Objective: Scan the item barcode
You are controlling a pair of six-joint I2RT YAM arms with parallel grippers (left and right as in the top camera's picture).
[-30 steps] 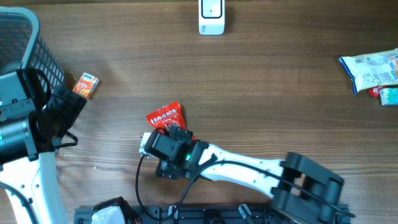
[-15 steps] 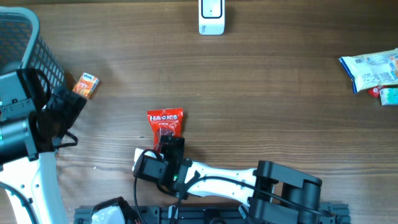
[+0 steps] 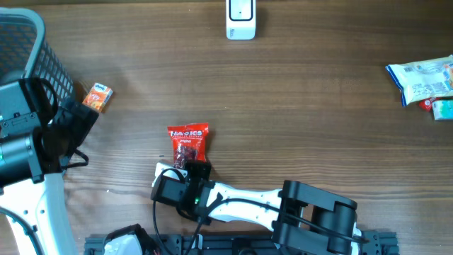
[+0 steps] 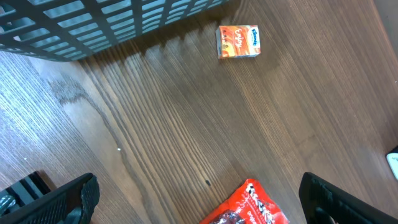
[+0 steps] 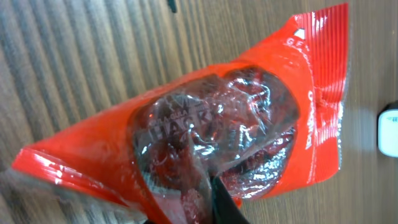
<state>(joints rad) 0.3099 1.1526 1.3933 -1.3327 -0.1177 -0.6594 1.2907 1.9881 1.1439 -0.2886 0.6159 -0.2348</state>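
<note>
While our right gripper (image 3: 193, 168) is clamped together on the near edge of the red Hacks candy bag (image 3: 188, 140), the rest of the bag lies on the wooden table (image 3: 304, 106) just ahead of its fingers, clear window facing up. Our left gripper (image 4: 199, 186) hangs with its fingers spread wide apart and nothing between them, the small orange box (image 4: 237, 42) ahead of it, near the plastic basket (image 4: 93, 25). We see the white scanner (image 3: 241, 19) well ahead of the right gripper, beyond the bag.

Bright even light, soft shadows — glare on packet (image 5: 211, 124)
</note>
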